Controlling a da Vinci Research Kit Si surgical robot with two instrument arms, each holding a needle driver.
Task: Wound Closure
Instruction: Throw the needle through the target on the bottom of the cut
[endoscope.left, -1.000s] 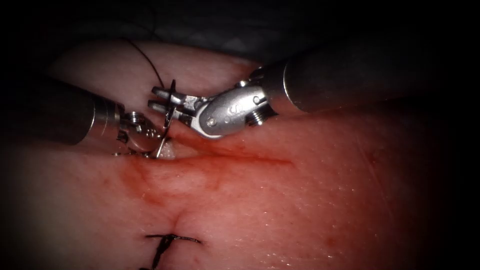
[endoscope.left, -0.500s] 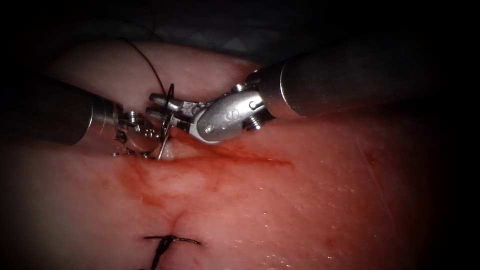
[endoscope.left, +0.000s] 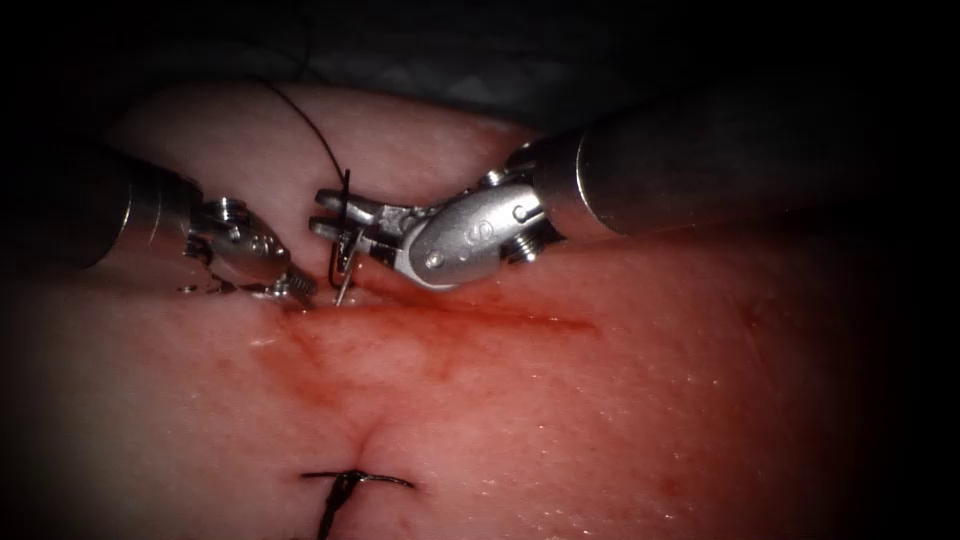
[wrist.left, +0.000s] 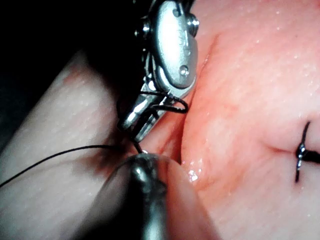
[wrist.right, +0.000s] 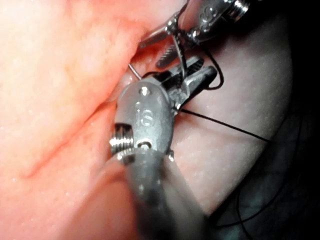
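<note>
Endoscope view, left to right. Left tool (endoscope.left: 290, 288) at frame left: tips down at the left end of the cut (endoscope.left: 470, 312), jaws parted a little, nothing seen in them. Just right of it, needle (endoscope.left: 345, 255) hangs near upright, point just above the tissue (endoscope.left: 620, 400), not in it. Right tool (endoscope.left: 335, 212) at upper centre has jaws parted, with thread looped around them; thread (endoscope.left: 300, 115) trails to upper left. Progress judgement: one finished stitch (endoscope.left: 355, 482) at lower centre, cut beyond it unclosed, so most stitches remain.
</note>
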